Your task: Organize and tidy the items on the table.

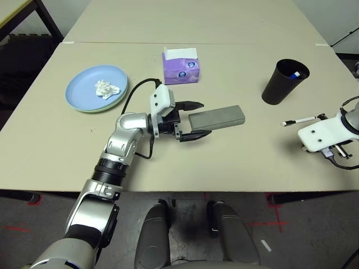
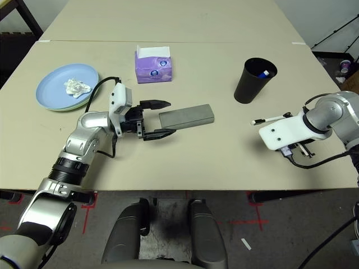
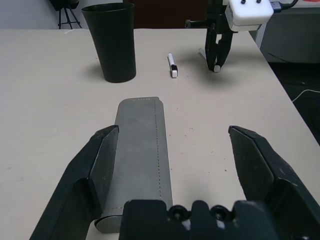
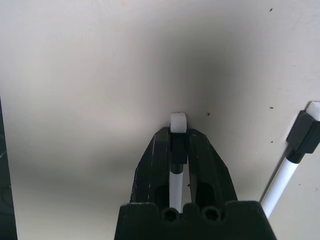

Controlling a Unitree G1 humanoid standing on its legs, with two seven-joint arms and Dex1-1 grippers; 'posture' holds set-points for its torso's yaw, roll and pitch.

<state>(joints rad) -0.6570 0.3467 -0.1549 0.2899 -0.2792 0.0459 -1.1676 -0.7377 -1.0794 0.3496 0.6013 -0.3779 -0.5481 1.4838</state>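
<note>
Grey glasses case (image 3: 140, 150): on the table (image 1: 235, 162), one end between the wide-spread fingers of the left gripper (image 1: 189, 120).
Right gripper (image 4: 178, 145): pinched on a white pen (image 4: 177, 150), seen in its wrist view.
Second pen (image 1: 298, 120): lying beside it.
Black cup (image 1: 284, 81): upright nearby.

We see a matt beige table (image 1: 235, 162), a grey fabric-like stitched glasses case (image 3: 140, 150), a matt black plastic cup (image 1: 285, 81), glossy plates (image 1: 84, 92), and soft, crumpled paper tissue (image 1: 106, 88).
</note>
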